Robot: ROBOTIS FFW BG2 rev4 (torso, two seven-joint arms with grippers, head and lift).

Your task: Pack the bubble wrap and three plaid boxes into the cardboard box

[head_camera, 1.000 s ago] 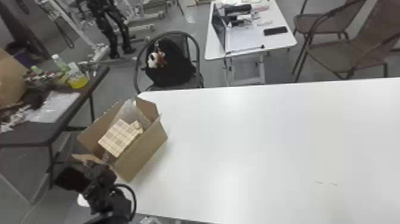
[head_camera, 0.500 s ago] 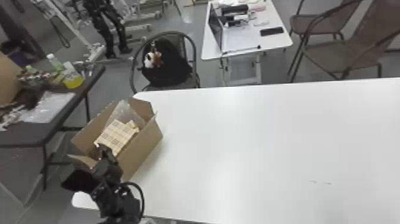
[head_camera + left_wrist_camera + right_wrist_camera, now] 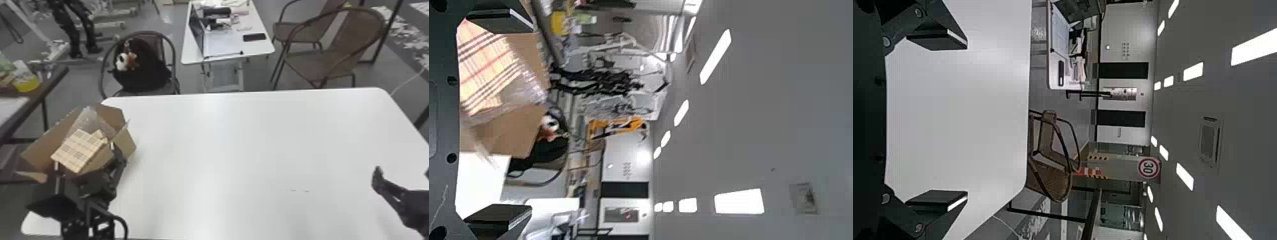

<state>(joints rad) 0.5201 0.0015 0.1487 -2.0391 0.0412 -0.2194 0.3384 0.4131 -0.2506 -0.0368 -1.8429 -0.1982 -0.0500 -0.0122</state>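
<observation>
My left gripper (image 3: 84,156) is open at the near side of the cardboard box (image 3: 126,140), which stands at the table's left end. Inside the box, a plaid box (image 3: 78,150) lies tilted on top, with part of another plaid box (image 3: 99,135) beside it and the bubble wrap (image 3: 89,118) behind. In the left wrist view the left gripper (image 3: 504,120) has its fingers wide apart, with the plaid box (image 3: 484,65) and bubble wrap (image 3: 529,87) beyond. My right gripper (image 3: 399,178) is over the table's right side; the right gripper (image 3: 938,120) stands open and holds nothing in the right wrist view.
The white table (image 3: 223,153) reaches from the box to the right. Behind it are a chair with a black bag (image 3: 140,70), a small table with a laptop (image 3: 196,28) and brown chairs (image 3: 319,60). A dark side table (image 3: 54,76) stands at the left.
The left arm has moved up and forward toward the cardboard box, its fingers spreading apart. The right gripper has come into the head view, which has shifted to the right. The box's contents look unchanged.
</observation>
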